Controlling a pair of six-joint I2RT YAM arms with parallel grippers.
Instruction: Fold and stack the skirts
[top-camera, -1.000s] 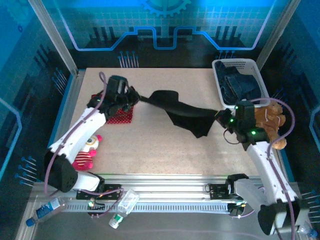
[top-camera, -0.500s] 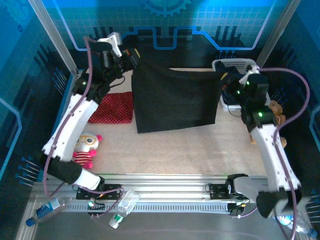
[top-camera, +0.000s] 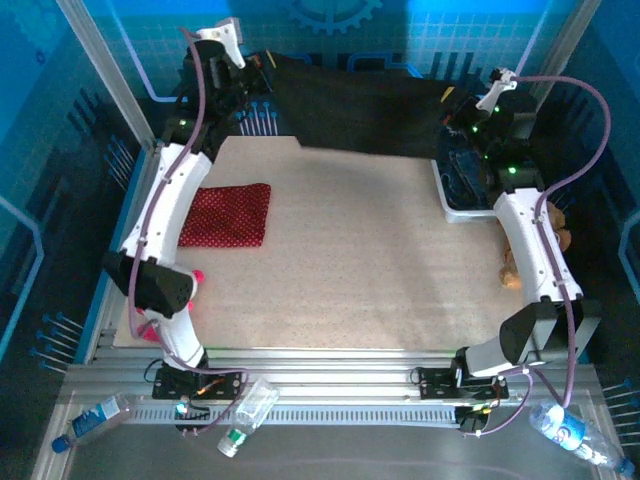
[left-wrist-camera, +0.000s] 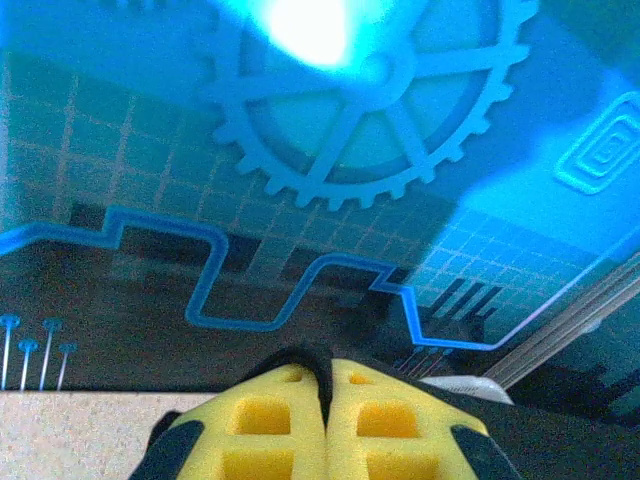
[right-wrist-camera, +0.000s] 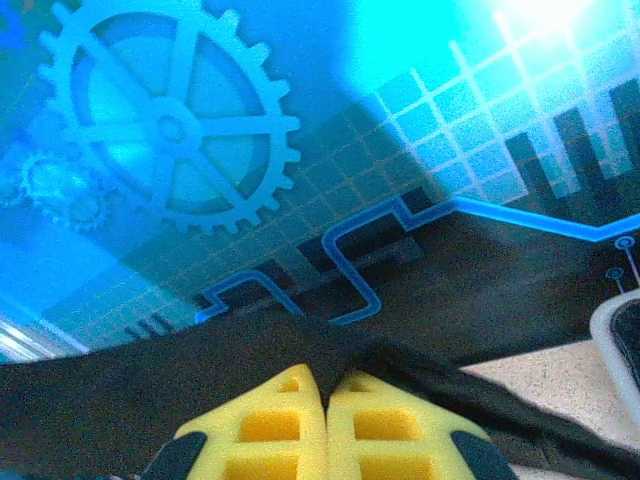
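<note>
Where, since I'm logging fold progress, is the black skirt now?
In the top view the black skirt is stretched along the far edge of the table, pinched between the left end effector and the right end effector, beyond the red dotted skirt.

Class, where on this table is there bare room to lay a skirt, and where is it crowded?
Free: the wide middle of the table, between the red skirt at left and the basket and teddy bear at right. Crowded: the far edge, where the black skirt hangs stretched.
</note>
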